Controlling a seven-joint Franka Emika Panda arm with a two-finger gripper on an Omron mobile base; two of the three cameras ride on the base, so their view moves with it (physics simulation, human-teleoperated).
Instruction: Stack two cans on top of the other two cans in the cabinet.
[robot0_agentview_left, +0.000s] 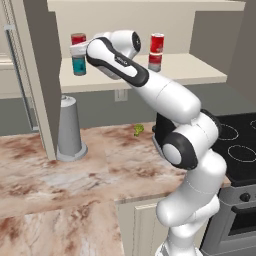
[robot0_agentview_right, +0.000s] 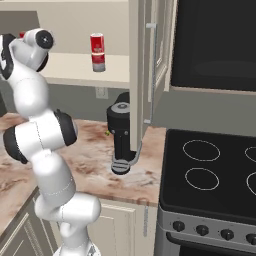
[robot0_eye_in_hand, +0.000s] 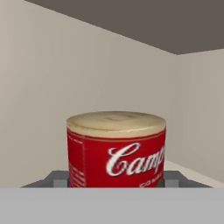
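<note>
Hand cam, closest: the gripper (robot0_eye_in_hand: 115, 181) has its two dark fingertips (robot0_eye_in_hand: 57, 178) pressed vs. both sides of a red can (robot0_eye_in_hand: 116, 148) w/ a pale lid. From the left base cam, that can (robot0_agentview_left: 78, 39) sits on a teal can (robot0_agentview_left: 79, 65) at the left of the cabinet (robot0_agentview_left: 200, 75) shelf. Further right on the shelf, a second stack: red can (robot0_agentview_left: 157, 43) atop a red-and-silver can (robot0_agentview_left: 155, 62). Below on the counter (robot0_agentview_left: 60, 175), a grey cone-shaped holder (robot0_agentview_left: 69, 130).
</note>
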